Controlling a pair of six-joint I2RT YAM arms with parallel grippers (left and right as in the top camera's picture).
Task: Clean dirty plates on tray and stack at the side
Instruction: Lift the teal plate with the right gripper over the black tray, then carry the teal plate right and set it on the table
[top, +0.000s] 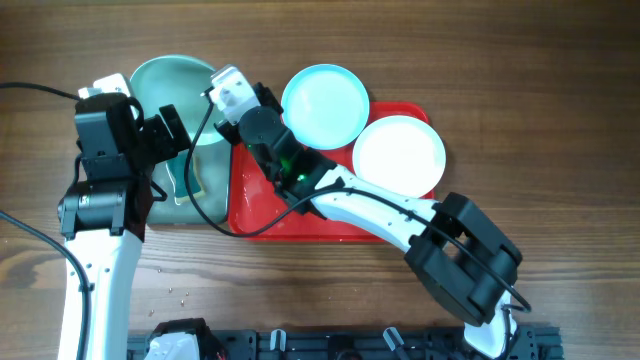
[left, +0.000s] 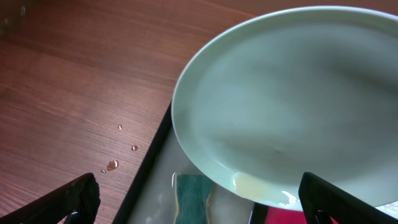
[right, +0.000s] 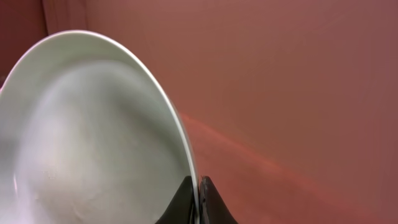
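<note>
Now right end effector (right: 198, 200) pinches tilted green plate (right: 93, 137) rim; left end effector (left: 199, 198) open.

The right arm (top: 380, 210) reaches from the near right diagonally toward the far left, its right claw (right: 196, 193) pinched tight on the cyan plate (right: 93, 137) rim. The left arm (top: 95, 250) extends away along the left side, wrist bent rightward, left claw (left: 205, 208) spread wide.

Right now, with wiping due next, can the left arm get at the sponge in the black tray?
Probably yes: the open left gripper hangs over the sponge, and the held plate covers only its far part.
</note>
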